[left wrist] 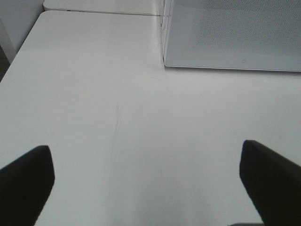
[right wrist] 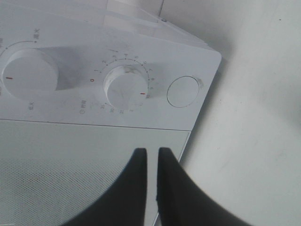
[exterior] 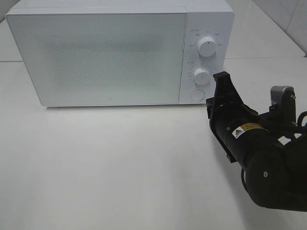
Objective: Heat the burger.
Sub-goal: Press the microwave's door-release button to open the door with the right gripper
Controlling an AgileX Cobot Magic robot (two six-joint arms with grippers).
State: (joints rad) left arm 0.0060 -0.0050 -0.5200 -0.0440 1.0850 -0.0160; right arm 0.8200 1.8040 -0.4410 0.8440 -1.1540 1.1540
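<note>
Exterior high view: the white table (exterior: 120, 167) carries the closed microwave (exterior: 96, 52). The right gripper (exterior: 222, 76), clenched on nothing, sits near the lower dial (exterior: 202, 76). The left gripper (left wrist: 146, 147) is spread wide, released. Where the burger is cannot be told.

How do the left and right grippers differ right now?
The left gripper is open, fingers wide apart; right gripper is shut, fingers nearly touching. Left is over the table, away from the microwave; right is at its panel, beside the lower knob. Both hold nothing.
</note>
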